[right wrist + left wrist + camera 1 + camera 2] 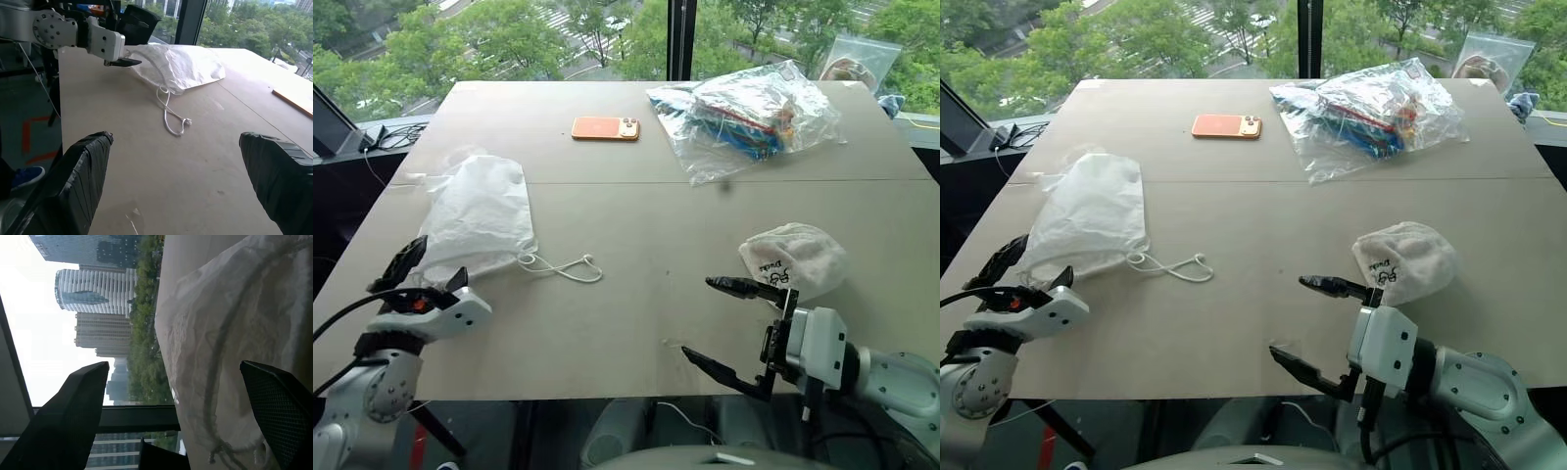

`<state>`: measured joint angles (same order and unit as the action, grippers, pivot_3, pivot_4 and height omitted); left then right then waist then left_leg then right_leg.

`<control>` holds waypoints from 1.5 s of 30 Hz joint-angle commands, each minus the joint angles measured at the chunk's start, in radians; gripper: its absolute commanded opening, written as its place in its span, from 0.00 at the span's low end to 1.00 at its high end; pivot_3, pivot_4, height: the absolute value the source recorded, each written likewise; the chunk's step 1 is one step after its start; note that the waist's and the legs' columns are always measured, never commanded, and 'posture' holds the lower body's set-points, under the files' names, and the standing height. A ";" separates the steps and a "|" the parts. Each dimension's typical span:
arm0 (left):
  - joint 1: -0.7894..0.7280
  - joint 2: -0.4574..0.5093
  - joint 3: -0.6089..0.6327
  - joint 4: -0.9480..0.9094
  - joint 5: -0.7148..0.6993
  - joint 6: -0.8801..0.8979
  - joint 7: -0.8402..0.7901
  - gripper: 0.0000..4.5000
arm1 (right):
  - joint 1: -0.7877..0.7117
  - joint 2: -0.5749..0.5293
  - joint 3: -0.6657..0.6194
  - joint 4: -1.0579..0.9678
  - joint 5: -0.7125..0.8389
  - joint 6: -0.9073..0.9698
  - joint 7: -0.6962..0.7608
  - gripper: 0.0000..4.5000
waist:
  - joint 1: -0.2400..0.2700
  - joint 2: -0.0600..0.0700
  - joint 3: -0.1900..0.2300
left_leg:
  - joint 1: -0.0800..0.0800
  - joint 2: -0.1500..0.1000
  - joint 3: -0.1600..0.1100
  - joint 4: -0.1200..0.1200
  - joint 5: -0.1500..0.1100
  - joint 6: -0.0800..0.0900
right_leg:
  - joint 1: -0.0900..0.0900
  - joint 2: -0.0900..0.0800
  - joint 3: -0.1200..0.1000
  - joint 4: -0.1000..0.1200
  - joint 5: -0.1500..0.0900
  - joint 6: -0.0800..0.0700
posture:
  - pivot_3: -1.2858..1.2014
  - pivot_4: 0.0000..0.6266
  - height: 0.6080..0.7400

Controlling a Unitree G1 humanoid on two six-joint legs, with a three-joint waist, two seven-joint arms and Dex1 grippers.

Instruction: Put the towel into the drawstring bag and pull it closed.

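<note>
The drawstring bag (480, 213), a thin crinkly white pouch, lies flat on the left side of the table. Its white cord (564, 266) trails out toward the middle. The towel (800, 257), a small off-white fluffy bundle with black print, sits on the right side near the front. My left gripper (432, 271) is open at the bag's near left corner with nothing between its fingers; the bag (234, 333) lies just ahead of it. My right gripper (718, 325) is open and empty at the front edge, just left of the towel, pointing toward the bag (181, 63).
An orange phone (605, 128) lies at the back centre. A clear plastic bag of colourful items (751, 113) sits at the back right, with another clear bag (858, 61) behind it. A seam (724, 182) crosses the tabletop. A window runs behind the table.
</note>
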<state>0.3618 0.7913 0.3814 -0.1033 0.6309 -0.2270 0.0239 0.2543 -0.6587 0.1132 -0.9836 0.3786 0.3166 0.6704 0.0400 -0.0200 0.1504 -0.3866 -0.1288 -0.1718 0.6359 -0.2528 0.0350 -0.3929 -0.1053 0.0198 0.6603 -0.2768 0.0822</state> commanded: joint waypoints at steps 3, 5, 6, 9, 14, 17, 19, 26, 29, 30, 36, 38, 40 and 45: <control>-0.075 0.052 -0.020 0.089 -0.014 -0.009 -0.030 0.99 | -0.005 0.002 0.028 -0.063 -0.012 0.003 -0.025 1.00 | -0.003 0.000 0.000 | 0.000 0.000 0.000 0.000 0.001 -0.002 | 0.000 0.000 0.000 0.000 0.000 0.000 | 0.52 0.24 1.00; -0.112 0.084 -0.050 0.131 -0.041 -0.036 -0.074 0.99 | 0.000 -0.002 0.035 -0.064 -0.022 0.000 -0.031 1.00 | -0.003 0.000 0.000 | 0.000 0.000 0.000 0.000 0.001 -0.002 | 0.000 0.000 0.000 0.001 0.000 0.000 | 0.52 0.24 1.00; -0.126 0.095 -0.060 0.142 -0.054 -0.050 -0.091 0.94 | 0.002 -0.001 0.037 -0.064 -0.026 0.000 -0.037 1.00 | -0.003 0.000 0.000 | 0.000 0.000 0.000 0.000 0.001 -0.002 | 0.000 0.000 0.000 0.001 0.000 0.000 | 0.52 0.24 1.00; -0.170 0.106 -0.081 0.167 -0.116 -0.037 -0.173 0.73 | 0.009 -0.003 0.040 -0.064 -0.033 0.007 -0.052 1.00 | -0.004 0.000 0.000 | 0.000 0.000 0.000 0.000 0.002 -0.003 | 0.000 0.000 0.000 0.001 0.000 0.000 | 0.52 0.24 1.00; -0.278 0.090 -0.119 0.078 -0.445 0.178 -0.542 0.20 | -0.007 0.009 0.037 -0.063 -0.036 0.105 -0.119 1.00 | -0.006 0.000 0.000 | 0.000 0.000 0.000 0.000 0.002 -0.003 | 0.000 0.000 0.000 0.001 0.000 0.000 | 0.52 0.24 1.00; -0.422 0.093 -0.146 -0.017 -0.725 0.504 -0.781 0.01 | -0.037 0.009 -0.024 -0.027 -0.018 0.149 -0.140 1.00 | -0.004 0.000 0.000 | 0.000 0.000 -0.001 0.001 0.002 -0.003 | 0.000 0.001 -0.001 0.002 0.000 0.000 | 0.52 0.24 1.00; -0.525 0.118 -0.160 -0.066 -0.885 0.737 -0.898 0.01 | -0.062 -0.002 -0.078 -0.003 -0.008 0.197 -0.152 1.00 | -0.007 0.000 0.000 | -0.002 0.000 -0.003 0.005 0.002 -0.003 | 0.000 0.004 -0.003 0.003 0.000 0.000 | 0.52 0.24 1.00; -0.999 0.032 -0.216 -0.045 -1.285 1.592 -0.901 0.01 | -0.113 0.008 -0.235 0.040 0.118 0.435 -0.212 1.00 | -0.041 0.000 0.000 | -0.005 -0.001 -0.004 0.012 0.002 -0.003 | -0.001 0.005 -0.004 0.006 0.001 0.000 | 0.52 0.24 1.00; -1.119 -0.134 -0.201 0.023 -1.276 1.763 -0.776 0.01 | -0.091 0.042 -0.296 0.034 0.141 0.488 -0.261 1.00 | -0.050 0.000 0.000 | -0.006 -0.002 -0.004 0.013 0.002 -0.003 | -0.002 0.004 -0.003 0.008 0.000 0.000 | 0.52 0.24 1.00; -1.128 -0.172 -0.212 0.023 -1.267 1.777 -0.748 0.01 | -0.079 0.059 -0.315 0.031 0.150 0.507 -0.281 1.00 | -0.054 0.000 0.000 | -0.007 -0.002 -0.004 0.014 0.002 -0.003 | -0.002 0.004 -0.003 0.009 0.001 0.000 | 0.52 0.24 1.00; -1.153 -0.340 -0.196 0.028 -1.243 1.817 -0.617 0.01 | -0.018 0.093 -0.403 0.065 0.095 0.573 -0.386 1.00 | -0.053 0.000 0.000 | -0.008 -0.002 -0.002 0.015 0.002 -0.004 | -0.005 0.002 0.001 0.012 0.000 0.000 | 0.52 0.24 1.00; -1.159 -0.376 -0.181 0.036 -1.233 1.809 -0.582 0.01 | -0.001 0.069 -0.412 0.092 0.059 0.566 -0.387 1.00 | -0.046 0.000 0.000 | -0.008 -0.002 -0.002 0.016 0.002 -0.004 | -0.005 0.002 0.001 0.013 0.001 0.000 | 0.52 0.24 1.00; -1.157 -0.380 -0.179 0.042 -1.228 1.796 -0.564 0.01 | 0.000 0.025 -0.396 0.096 0.039 0.553 -0.359 1.00 | -0.048 0.000 0.000 | -0.008 -0.002 -0.001 0.016 0.002 -0.004 | -0.005 0.002 0.002 0.013 0.001 0.000 | 0.52 0.24 1.00; -1.154 -0.370 -0.172 0.065 -1.212 1.766 -0.533 0.01 | -0.023 -0.132 -0.266 0.085 -0.096 0.467 -0.303 1.00 | -0.052 0.000 0.000 | -0.006 -0.002 0.001 0.016 0.002 -0.004 | -0.006 0.002 0.003 0.016 0.000 0.000 | 0.52 0.24 1.00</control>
<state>-0.7797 0.4101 0.1884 -0.0269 -0.5795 1.5616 -0.5159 0.2503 -0.7642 -0.1907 -0.8628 0.3319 0.8279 0.3536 -0.0115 -0.0200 0.1506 -0.3928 -0.1308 -0.1713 0.6522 -0.2504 0.0307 -0.3987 -0.1033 0.0230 0.6764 -0.2764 0.0826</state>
